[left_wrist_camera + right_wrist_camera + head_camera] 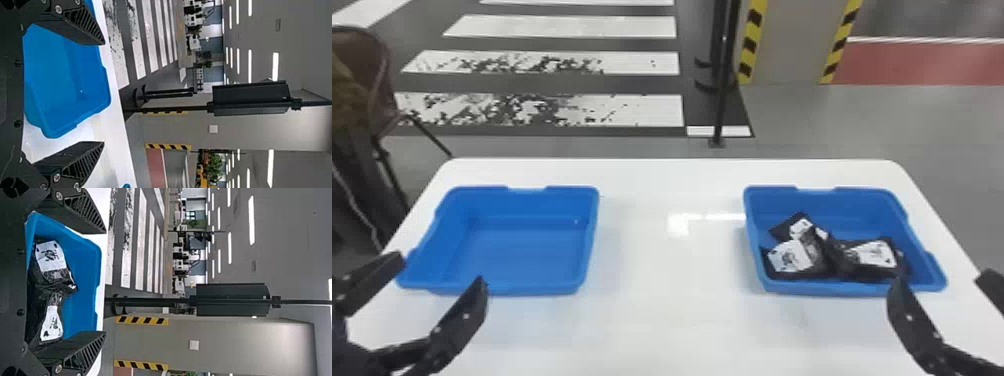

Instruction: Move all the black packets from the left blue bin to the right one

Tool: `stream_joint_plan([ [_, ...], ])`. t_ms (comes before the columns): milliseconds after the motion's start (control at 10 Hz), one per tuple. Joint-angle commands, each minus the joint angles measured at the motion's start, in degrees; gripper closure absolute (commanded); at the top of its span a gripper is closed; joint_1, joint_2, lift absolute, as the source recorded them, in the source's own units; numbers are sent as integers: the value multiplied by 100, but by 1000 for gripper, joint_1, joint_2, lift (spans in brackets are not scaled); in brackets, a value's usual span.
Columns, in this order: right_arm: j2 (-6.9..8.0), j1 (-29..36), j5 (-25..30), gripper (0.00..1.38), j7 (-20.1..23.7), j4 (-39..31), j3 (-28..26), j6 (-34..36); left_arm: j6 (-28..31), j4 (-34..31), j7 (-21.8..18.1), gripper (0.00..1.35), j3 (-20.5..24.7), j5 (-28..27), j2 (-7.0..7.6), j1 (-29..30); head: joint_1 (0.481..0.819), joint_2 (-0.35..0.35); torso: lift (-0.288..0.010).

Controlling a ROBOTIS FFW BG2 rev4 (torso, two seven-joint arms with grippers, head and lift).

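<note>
Head view: the black packets (789,256) are heaped in the right bin (862,201). Left wrist view: the left gripper (104,92) is parted wide, nothing held. Right wrist view: the right gripper (105,282) is likewise parted, unladen; both are already raised and withdrawn.

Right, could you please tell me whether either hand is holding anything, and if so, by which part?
Nothing is held: the left hand and right hand are both open and empty, and the black packets lie in the right blue bin.
</note>
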Motion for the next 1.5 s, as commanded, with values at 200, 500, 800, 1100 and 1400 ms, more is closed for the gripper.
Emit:
stream_joint_plan([
  [200, 14, -14, -42, 111, 0, 2, 0, 0, 76, 44, 0, 139, -88, 80, -15, -63, 695, -16, -140],
  [500, 14, -14, -77, 111, 17, 2, 0, 0, 90, 44, 0, 139, -99, 91, -15, -63, 695, -21, -140],
  [800, 14, -14, -111, 111, 26, 16, 0, 0, 76, 44, 0, 139, -111, 103, -15, -63, 695, -22, -140],
  [1100, 14, -14, -157, 111, 35, 58, 0, 0, 90, 44, 0, 139, -122, 114, -15, -77, 695, -24, -140],
  [1400, 14, -14, -157, 111, 35, 72, 0, 0, 160, 44, 0, 139, -133, 137, -15, -77, 695, -27, -140],
])
